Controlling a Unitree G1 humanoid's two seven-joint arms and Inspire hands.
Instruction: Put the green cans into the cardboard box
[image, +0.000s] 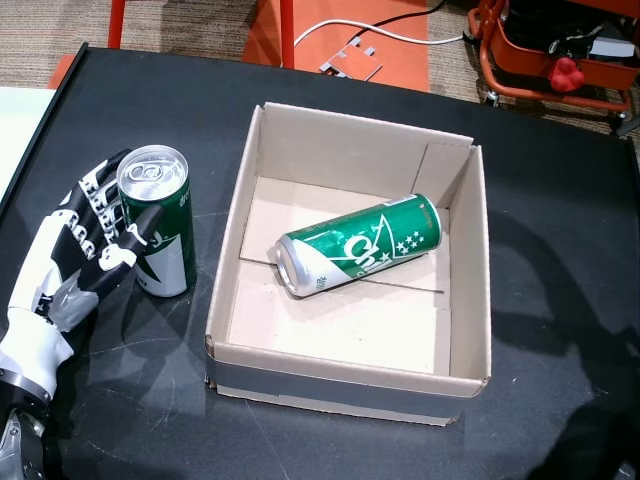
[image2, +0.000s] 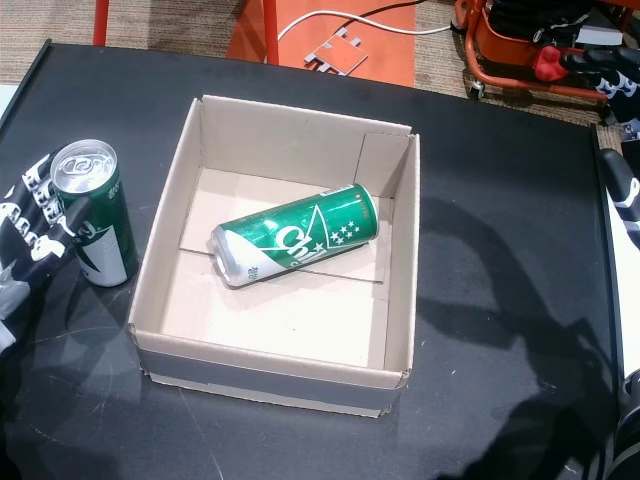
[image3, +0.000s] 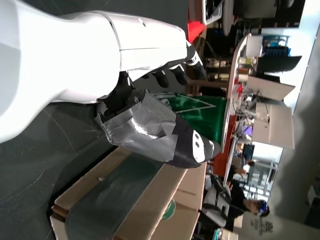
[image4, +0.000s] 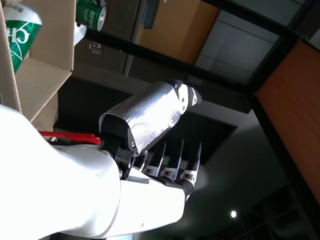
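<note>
One green can (image: 360, 245) (image2: 297, 235) lies on its side on the floor of the open cardboard box (image: 345, 380) (image2: 270, 365). A second green can (image: 160, 220) (image2: 92, 215) stands upright on the black table just left of the box. My left hand (image: 85, 250) (image2: 25, 235) wraps it, fingers behind and thumb across the front. The left wrist view shows that hand (image3: 150, 130) closed around the green can (image3: 200, 117). My right hand (image4: 150, 130) shows in the right wrist view, off to the right of the box, fingers straight and holding nothing.
The black table's left edge borders a white surface (image: 15, 120). Beyond the far edge are an orange panel (image: 340, 30) with a white cable and a red cart (image: 560, 50). A person (image3: 240, 200) sits in the room's background.
</note>
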